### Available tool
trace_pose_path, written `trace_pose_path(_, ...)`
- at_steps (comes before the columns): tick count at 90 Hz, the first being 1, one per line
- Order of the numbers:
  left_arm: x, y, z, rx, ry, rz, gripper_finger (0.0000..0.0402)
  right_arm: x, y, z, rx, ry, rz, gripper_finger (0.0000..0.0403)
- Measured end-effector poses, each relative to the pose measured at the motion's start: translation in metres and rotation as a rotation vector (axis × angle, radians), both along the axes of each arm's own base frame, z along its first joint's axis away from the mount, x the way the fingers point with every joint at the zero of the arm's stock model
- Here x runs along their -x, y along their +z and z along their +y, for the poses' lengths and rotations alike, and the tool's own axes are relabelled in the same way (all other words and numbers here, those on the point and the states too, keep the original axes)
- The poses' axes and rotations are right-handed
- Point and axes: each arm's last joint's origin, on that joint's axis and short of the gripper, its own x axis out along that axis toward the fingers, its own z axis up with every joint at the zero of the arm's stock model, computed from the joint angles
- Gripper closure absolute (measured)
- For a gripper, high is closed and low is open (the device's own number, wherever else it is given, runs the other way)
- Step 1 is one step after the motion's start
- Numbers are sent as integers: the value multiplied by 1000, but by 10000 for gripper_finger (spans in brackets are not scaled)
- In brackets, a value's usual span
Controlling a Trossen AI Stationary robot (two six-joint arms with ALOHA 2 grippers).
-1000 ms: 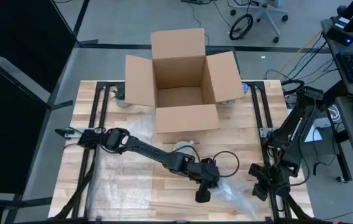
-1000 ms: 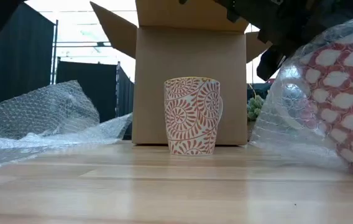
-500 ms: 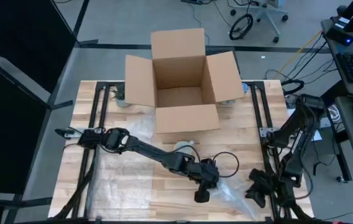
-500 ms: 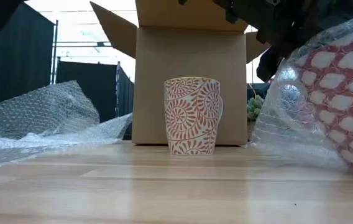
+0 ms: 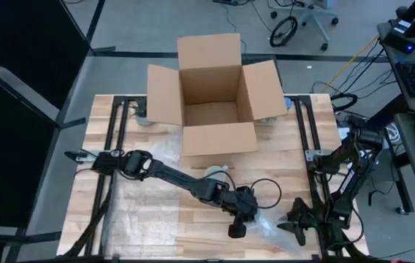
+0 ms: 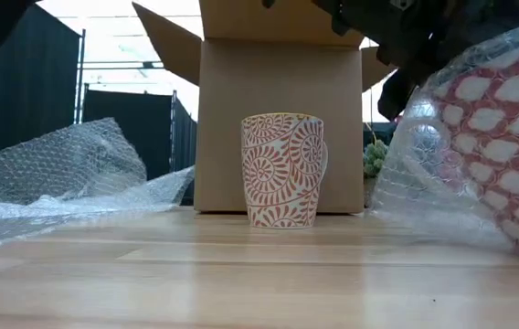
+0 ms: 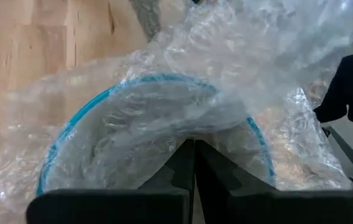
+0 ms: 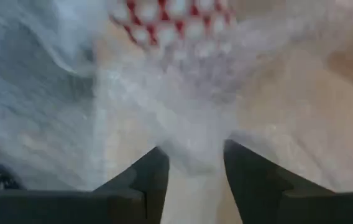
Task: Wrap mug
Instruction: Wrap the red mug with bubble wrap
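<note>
A mug with a red-and-white pattern (image 6: 508, 128) and a blue rim (image 7: 77, 134) sits tilted inside a clear bubble-wrap sheet (image 5: 267, 221) near the table's front edge. My left gripper (image 5: 237, 223) is shut on that wrap over the mug's mouth. My right gripper (image 5: 293, 221) stands open just right of the bundle. A bunch of wrap (image 8: 192, 134) lies between its fingers, and I cannot tell whether they touch it. A second mug with red swirls (image 6: 282, 170) stands upright on its base in front of the cardboard box (image 5: 211, 95). My left gripper pinches a gathered fold of bubble wrap (image 7: 192, 134) between its two shut fingers, right over the mug's blue-rimmed mouth. The wrap spreads from the fingers around the mug. The bundle's lower part (image 6: 442, 215) lies on the table.
The open cardboard box stands at the table's far middle, flaps spread. More bubble wrap (image 6: 58, 174) lies crumpled on the left half of the table. Black rails (image 5: 313, 146) run along both sides. The wood in front of the swirl mug (image 6: 241, 274) is bare.
My right gripper has gone toward the table's left, closer to the wrapped mug, and its arm has folded back toward the right edge. The wrap around the mug has shifted a little. My left gripper has kept its hold.
</note>
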Motion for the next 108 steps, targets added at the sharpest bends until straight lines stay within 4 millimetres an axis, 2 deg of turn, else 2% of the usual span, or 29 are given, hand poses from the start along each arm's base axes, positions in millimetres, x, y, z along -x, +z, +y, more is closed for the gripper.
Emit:
trace_pose_path(9,1,-1,0,-3,-1,8,402,0,7,-1,24,12,-33,375)
trace_pose_path(14,1,-1,0,-5,-2,11,402,0,13,-1,23,22,-43,392)
trace_pose_path(41,6,-5,-6,-18,-13,64,402,-5,59,0,57,59,-151,402)
trace_pose_path(53,7,-5,-7,-6,-4,69,402,-14,72,-6,110,38,-187,403)
trace_pose_path(84,6,-4,-6,19,21,75,402,-47,92,-17,198,72,-220,403)
trace_pose_path(98,4,-3,-4,25,26,56,402,-63,96,-20,201,122,-224,403)
trace_pose_path(108,4,-3,-3,25,26,56,402,-67,96,-22,152,133,-209,403)
